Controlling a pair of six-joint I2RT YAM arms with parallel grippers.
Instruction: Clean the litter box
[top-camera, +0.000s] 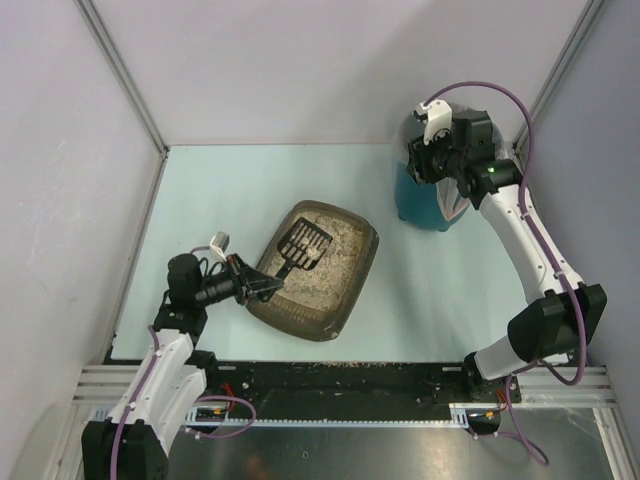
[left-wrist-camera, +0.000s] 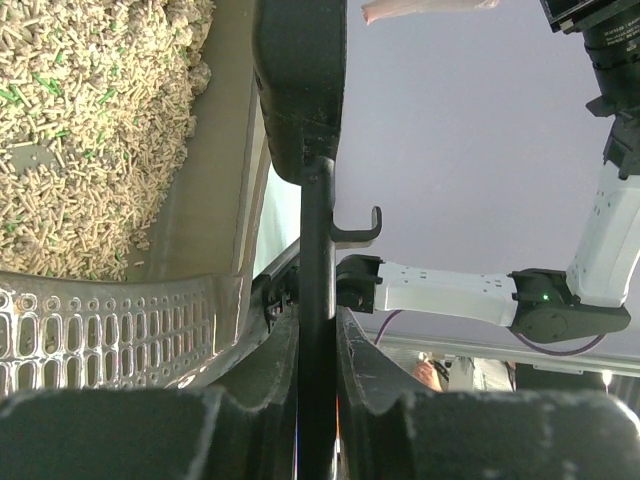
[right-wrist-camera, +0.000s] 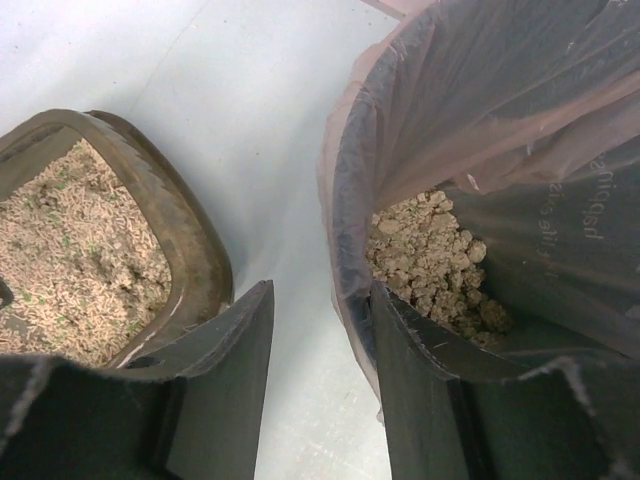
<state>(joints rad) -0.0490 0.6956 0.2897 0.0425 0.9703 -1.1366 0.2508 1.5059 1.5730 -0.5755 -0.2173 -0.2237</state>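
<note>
Right wrist: bin (right-wrist-camera: 345, 200) cut off, right pincer (right-wrist-camera: 320, 292) half open at its rim; left pincer (left-wrist-camera: 318, 340) clamps scoop (left-wrist-camera: 100, 330) handle.

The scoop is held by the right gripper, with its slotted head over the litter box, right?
No. The left gripper holds the scoop, as the top external view shows; its slotted head is over the litter box.

Scoop (top-camera: 303, 245) in the litter box (top-camera: 310, 322) on the table (top-camera: 420, 290), bin (top-camera: 420, 207) behind it to the right.
</note>
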